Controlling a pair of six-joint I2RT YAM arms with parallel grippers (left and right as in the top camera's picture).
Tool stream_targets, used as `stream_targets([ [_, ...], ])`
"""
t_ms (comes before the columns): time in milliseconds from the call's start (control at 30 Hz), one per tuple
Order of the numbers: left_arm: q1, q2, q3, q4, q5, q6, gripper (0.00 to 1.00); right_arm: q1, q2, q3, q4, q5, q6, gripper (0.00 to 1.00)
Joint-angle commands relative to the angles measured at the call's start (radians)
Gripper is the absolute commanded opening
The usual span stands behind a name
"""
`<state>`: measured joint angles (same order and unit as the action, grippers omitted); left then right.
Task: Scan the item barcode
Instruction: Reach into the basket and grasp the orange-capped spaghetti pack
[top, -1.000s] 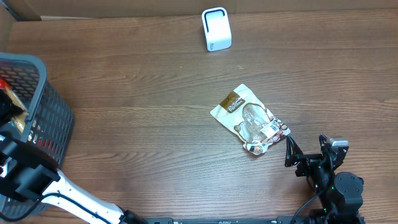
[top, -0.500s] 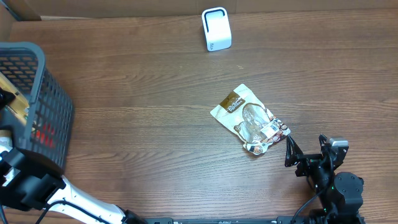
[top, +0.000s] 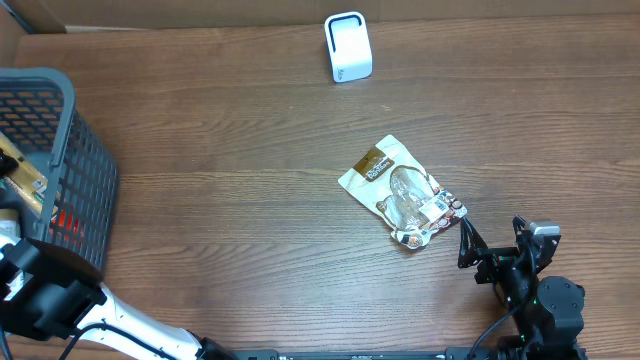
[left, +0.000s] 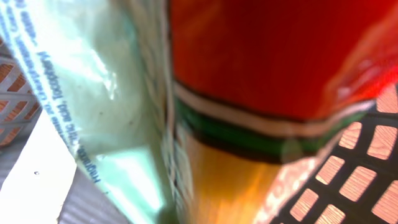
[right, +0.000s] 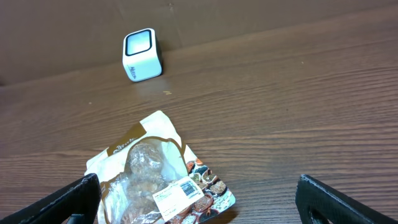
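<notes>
The left claw has just squeezed together inside the basket (top: 90, 170), maybe pinching the red packet (left: 261, 56) right in front of it for scanning, while the right claw (top: 492, 240) waits wide apart.

1. The tabletop (top: 220, 200) is marked with brown wood grain.
2. The scanner (top: 348, 47) is coloured white, with a pale grey window.
3. The pouch (top: 402, 193) is printed cream, with a brown label and a white barcode sticker.
4. The basket (top: 60, 170) is formed of dark grey mesh.
5. A packet (left: 261, 56) is banded red, white, green and orange-yellow.
6. A wrapper (left: 93, 81) is tinted pale green.
</notes>
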<state>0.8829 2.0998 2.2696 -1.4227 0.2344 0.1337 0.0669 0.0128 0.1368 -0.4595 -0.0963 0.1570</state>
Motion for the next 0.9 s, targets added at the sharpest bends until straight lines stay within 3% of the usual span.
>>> stream_targets([
  [0, -0.011, -0.048, -0.074, 0.029, -0.006, 0.047, 0.04, 0.004, -0.008, -0.001, -0.017, 0.006, -0.002, 1.00],
  [333, -0.012, -0.048, -0.386, 0.198, -0.117, 0.054, 0.07, 0.004, -0.008, -0.001, -0.017, 0.006, -0.002, 1.00],
  [400, -0.012, -0.048, -0.436, 0.238, -0.141, 0.054, 0.14, 0.004, -0.008, -0.001, -0.017, 0.006, -0.002, 1.00],
  [533, -0.011, -0.047, -0.489, 0.292, -0.150, 0.054, 0.37, 0.004, -0.008, -0.001, -0.017, 0.006, -0.002, 1.00],
  [867, -0.005, -0.047, -0.645, 0.381, -0.161, 0.053, 0.53, 0.004, -0.008, -0.001, -0.017, 0.006, -0.002, 1.00],
])
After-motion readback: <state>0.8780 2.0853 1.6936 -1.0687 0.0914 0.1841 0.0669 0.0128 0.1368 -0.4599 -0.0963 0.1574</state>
